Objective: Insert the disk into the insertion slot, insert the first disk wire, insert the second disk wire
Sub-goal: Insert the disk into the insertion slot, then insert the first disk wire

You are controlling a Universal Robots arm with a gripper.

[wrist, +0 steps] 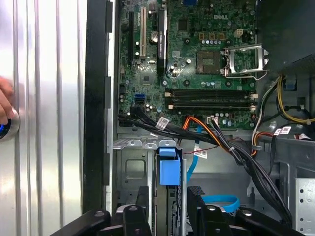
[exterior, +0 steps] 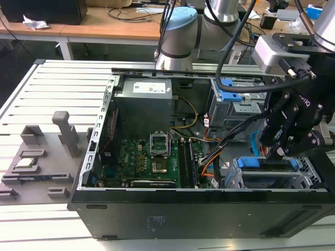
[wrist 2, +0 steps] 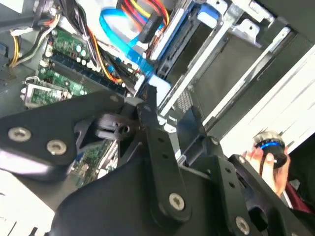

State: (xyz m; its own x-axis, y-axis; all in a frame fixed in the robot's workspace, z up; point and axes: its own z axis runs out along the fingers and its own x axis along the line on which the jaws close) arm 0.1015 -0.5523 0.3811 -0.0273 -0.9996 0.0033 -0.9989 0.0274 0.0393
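Black two-finger gripper (exterior: 276, 154) lowered at exterior view's right end of open black computer case (exterior: 172, 209). Fingers (wrist: 134, 219) open above flat silver disk in bright blue plastic carrier (wrist: 168, 169), seen edge-on between them in first wrist view. Disk placed at mouth of low silver perforated drive cage (wrist: 132, 167). Orange-red-black strand bundle (wrist: 199, 123) routed between cage and green motherboard (wrist: 197, 49). Bright light-blue flat cable (wrist: 221, 200) looped just beside gripper. Person's hand (wrist 2: 258, 160) rested on round knob (wrist 2: 268, 145) outside case.
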